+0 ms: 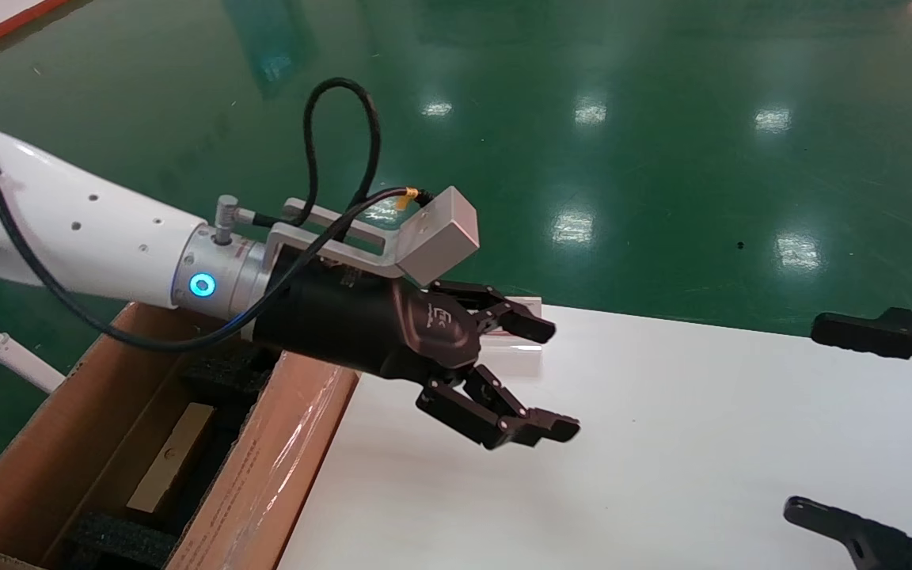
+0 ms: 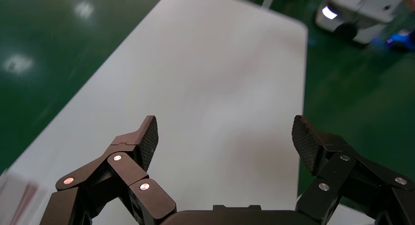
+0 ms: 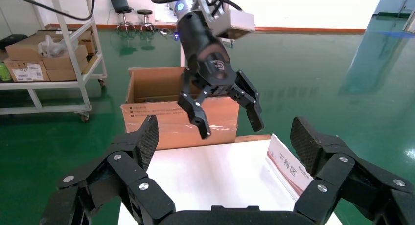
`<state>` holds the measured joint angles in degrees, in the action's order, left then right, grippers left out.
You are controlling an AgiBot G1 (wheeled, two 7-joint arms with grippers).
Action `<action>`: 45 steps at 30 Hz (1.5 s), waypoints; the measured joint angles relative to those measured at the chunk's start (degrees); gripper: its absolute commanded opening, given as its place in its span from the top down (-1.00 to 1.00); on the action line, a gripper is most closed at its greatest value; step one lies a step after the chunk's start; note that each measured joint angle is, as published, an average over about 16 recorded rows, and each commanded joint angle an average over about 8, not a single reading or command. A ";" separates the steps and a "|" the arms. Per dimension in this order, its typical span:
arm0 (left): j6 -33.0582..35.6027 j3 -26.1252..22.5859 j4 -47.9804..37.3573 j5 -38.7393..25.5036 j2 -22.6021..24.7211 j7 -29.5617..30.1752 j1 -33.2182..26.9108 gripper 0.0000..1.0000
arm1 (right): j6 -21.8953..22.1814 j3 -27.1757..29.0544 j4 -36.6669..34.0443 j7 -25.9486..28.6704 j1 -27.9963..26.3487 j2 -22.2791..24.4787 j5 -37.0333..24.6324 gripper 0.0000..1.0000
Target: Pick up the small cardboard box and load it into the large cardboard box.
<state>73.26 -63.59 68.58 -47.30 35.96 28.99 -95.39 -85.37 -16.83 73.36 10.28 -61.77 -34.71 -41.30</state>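
Note:
The large cardboard box (image 1: 44,443) stands open on the floor at the table's left end, its taped flap (image 1: 266,467) against the table edge. It also shows in the right wrist view (image 3: 161,120). The small cardboard box (image 1: 171,455) lies flat inside it between black foam pads (image 1: 119,538). My left gripper (image 1: 552,378) is open and empty, hovering over the table's left part, just right of the large box. It shows open in its own view (image 2: 225,137) and in the right wrist view (image 3: 227,115). My right gripper (image 1: 803,416) is open and empty at the table's right side.
The white table (image 1: 662,443) stands on a green floor. A small red-and-white sign (image 3: 288,166) stands at its far left edge, behind the left gripper. A wheeled shelf with cartons (image 3: 49,63) stands beyond the large box.

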 measured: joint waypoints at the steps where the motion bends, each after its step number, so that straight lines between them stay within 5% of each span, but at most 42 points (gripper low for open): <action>1: 0.55 2.11 0.22 0.24 -0.04 -0.81 1.50 -1.00 | -0.01 0.02 0.00 0.01 0.00 -0.01 -0.01 -1.00; 16: 8.84 33.80 3.55 3.86 -0.67 -12.96 24.03 -1.00 | -0.12 0.29 0.08 0.17 0.07 -0.11 -0.20 -1.00; 23: 11.49 43.92 4.60 5.03 -0.87 -16.86 31.23 -1.00 | -0.17 0.42 0.11 0.24 0.11 -0.16 -0.29 -1.00; 45: 12.49 47.78 4.96 5.53 -0.96 -18.33 33.97 -1.00 | -0.30 0.79 0.19 0.45 0.20 -0.29 -0.52 -1.00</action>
<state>85.74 -15.81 73.54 -41.77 35.00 10.66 -61.42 -85.67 -16.05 73.56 10.73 -61.58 -35.00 -41.83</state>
